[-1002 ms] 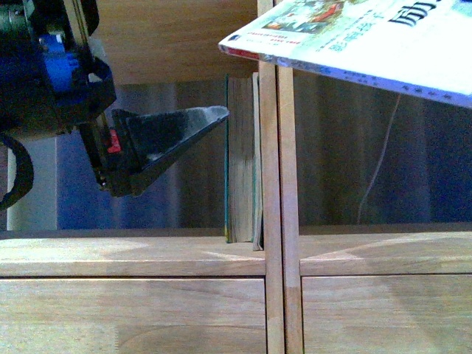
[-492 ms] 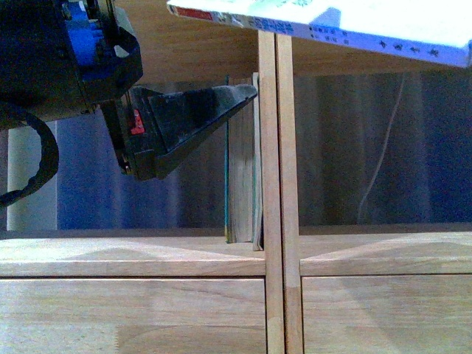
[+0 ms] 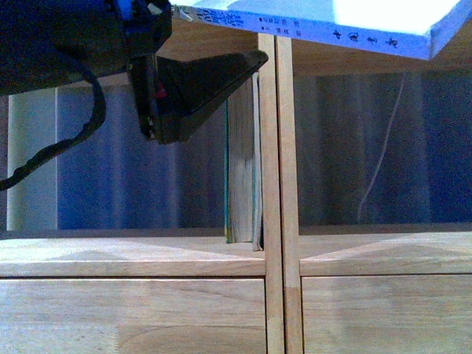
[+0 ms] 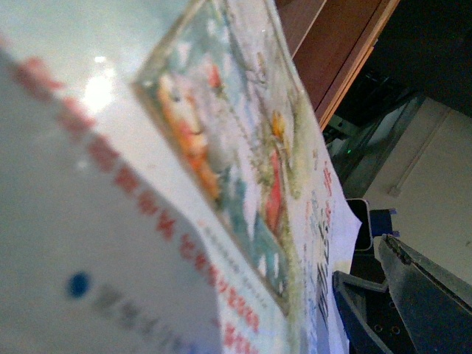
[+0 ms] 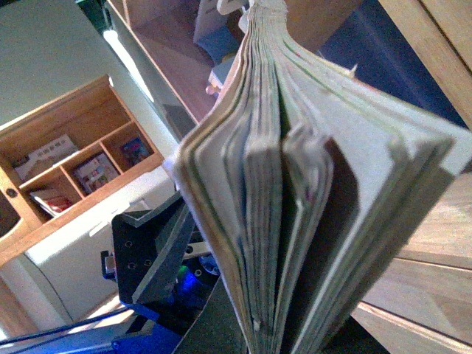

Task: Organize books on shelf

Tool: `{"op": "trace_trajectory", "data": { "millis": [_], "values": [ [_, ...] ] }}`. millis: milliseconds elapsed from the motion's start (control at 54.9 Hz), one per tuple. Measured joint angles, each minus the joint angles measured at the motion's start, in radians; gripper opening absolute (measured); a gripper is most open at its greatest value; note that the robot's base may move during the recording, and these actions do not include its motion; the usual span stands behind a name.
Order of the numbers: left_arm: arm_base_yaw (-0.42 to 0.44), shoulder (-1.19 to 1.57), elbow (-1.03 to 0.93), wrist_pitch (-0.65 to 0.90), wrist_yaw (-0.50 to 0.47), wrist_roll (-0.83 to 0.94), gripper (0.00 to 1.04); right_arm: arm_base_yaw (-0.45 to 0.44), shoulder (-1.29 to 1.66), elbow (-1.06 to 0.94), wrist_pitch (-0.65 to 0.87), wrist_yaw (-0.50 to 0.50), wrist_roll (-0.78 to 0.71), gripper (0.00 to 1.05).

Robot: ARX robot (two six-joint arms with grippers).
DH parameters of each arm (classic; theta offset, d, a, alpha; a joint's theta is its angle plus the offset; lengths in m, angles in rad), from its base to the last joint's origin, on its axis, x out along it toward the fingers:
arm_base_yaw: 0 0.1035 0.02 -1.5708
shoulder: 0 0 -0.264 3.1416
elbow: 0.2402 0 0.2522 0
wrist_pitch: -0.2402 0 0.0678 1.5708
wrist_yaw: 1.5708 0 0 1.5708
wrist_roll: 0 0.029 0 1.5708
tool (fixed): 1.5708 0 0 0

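against light-wood shelf with teal book standing at central upright, white paperback clamped by right gripper, now higher, left gripper raised beneath, jaw state unclear.

We're low and close on the front view, square-on to the shelf, its double upright dead centre, while the white paperback skims the top edge, seen from just below. Over to the left wrist view: we're nearly against that paperback's cover, glancing along it, mostly blur. Right wrist view: we're staring end-on into its fanned pages, very near, and beyond them sits the left gripper, which the front view also catches, upper left.
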Motion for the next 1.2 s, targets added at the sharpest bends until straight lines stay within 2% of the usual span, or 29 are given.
{"op": "trace_trajectory", "data": {
  "millis": [36, 237, 401, 492, 547, 638, 729, 802, 930, 984, 1075, 1112, 1203],
  "values": [
    [-0.005, 0.002, 0.006, 0.0, -0.003, 0.0, 0.95, 0.0, 0.002, 0.002, 0.003, 0.002, 0.007, 0.07],
    [-0.043, 0.01, 0.027, -0.021, -0.047, 0.0, 0.69, 0.008, 0.019, 0.011, 0.026, 0.013, 0.056, 0.07],
    [-0.08, 0.01, 0.027, -0.033, -0.069, 0.022, 0.39, 0.014, 0.036, 0.016, 0.055, 0.012, 0.103, 0.07],
    [-0.079, 0.006, 0.021, -0.031, -0.074, 0.02, 0.21, 0.01, 0.045, 0.016, 0.076, -0.007, 0.139, 0.26],
    [-0.077, 0.001, 0.017, -0.029, -0.076, 0.019, 0.15, 0.005, 0.051, 0.014, 0.092, -0.027, 0.158, 0.33],
    [-0.071, -0.013, 0.007, -0.03, -0.083, 0.022, 0.11, -0.004, 0.056, 0.011, 0.099, -0.041, 0.166, 0.44],
    [-0.042, -0.037, -0.027, -0.013, -0.108, 0.023, 0.08, -0.037, 0.051, 0.006, 0.085, -0.082, 0.17, 0.61],
    [0.012, -0.05, -0.058, 0.015, -0.135, 0.025, 0.08, -0.1, 0.043, -0.004, 0.065, -0.126, 0.167, 0.74],
    [0.105, -0.052, -0.077, 0.038, -0.2, 0.055, 0.08, -0.205, 0.038, -0.011, 0.017, -0.182, 0.119, 0.91],
    [0.169, -0.051, -0.081, 0.028, -0.238, 0.064, 0.08, -0.281, 0.03, -0.02, -0.03, -0.218, 0.063, 0.99],
    [0.212, -0.043, -0.08, -0.009, -0.306, 0.142, 0.08, -0.36, 0.011, -0.021, -0.129, -0.232, -0.07, 0.98],
    [0.222, -0.029, -0.078, -0.039, -0.335, 0.224, 0.08, -0.387, -0.009, -0.021, -0.214, -0.215, -0.178, 0.98],
    [0.222, 0.0, -0.067, -0.091, -0.362, 0.333, 0.08, -0.414, -0.035, -0.021, -0.307, -0.201, -0.347, 0.98]
  ]
}}
